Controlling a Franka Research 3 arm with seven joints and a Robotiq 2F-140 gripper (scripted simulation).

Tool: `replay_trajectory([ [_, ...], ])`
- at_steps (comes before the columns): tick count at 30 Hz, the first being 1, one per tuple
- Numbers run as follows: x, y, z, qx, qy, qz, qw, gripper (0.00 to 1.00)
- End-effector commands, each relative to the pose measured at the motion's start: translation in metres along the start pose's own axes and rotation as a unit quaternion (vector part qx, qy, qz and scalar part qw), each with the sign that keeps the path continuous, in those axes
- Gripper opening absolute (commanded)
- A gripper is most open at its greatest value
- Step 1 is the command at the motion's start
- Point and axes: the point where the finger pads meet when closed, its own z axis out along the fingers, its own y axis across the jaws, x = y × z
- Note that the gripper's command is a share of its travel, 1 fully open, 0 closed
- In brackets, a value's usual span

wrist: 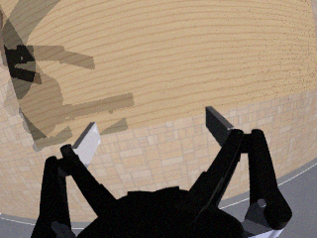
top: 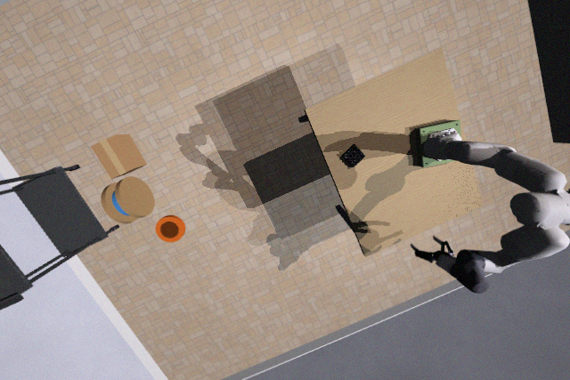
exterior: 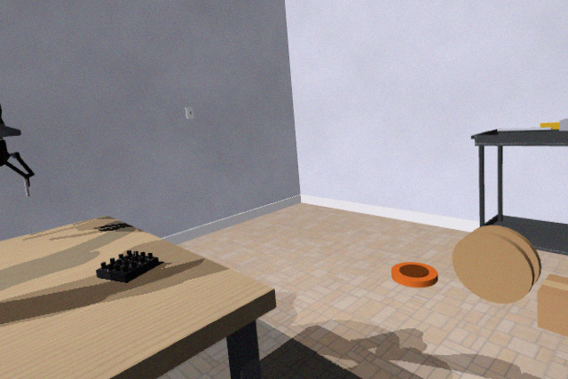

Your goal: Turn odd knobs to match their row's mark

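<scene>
Black and studded with small knobs, the knob box (top: 352,155) sits on the wooden table (top: 404,91), roughly midway across the top and nearer the edge far from the arm's green base plate (top: 453,126). The gripper (top: 427,246) hangs well apart from it, out past the table's long side and over the floor, with its fingers spread to full width and nothing between them. The task therefore appears to be at its opening step: no knob is being touched, and the approach has not yet closed any of the gap. In the top view the box sits turned about a diagonal relative to the table edges; in the exterior view its long axis runs from the near left toward the far right, with rows of knobs (exterior: 132,259) standing upright on its top face. Which side carries the socket cannot be told at this size, so front and rear, and hence row A, remain undetermined; the white lines and printed names are likewise too small to read. The next move probably calls for carrying the gripper across the table to a point above the box, close enough to read the lines, then descending over one stray knob with the fingers straddling it.
</scene>
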Motion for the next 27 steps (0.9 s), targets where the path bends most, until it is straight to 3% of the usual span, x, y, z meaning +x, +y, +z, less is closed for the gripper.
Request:
replay_trajectory([
  [1, 0.000, 0.000, 0.000, 0.000, 0.000, 0.000, 1.000, 1.00],
  [20, 0.001, -0.001, 0.000, 0.000, 0.000, -0.002, 1.000, 1.00],
  [24, 0.012, -0.016, 0.002, 0.001, 0.001, -0.027, 1.000, 1.00],
  [27, 0.032, -0.041, 0.005, 0.003, 0.002, -0.071, 0.997, 1.00],
])
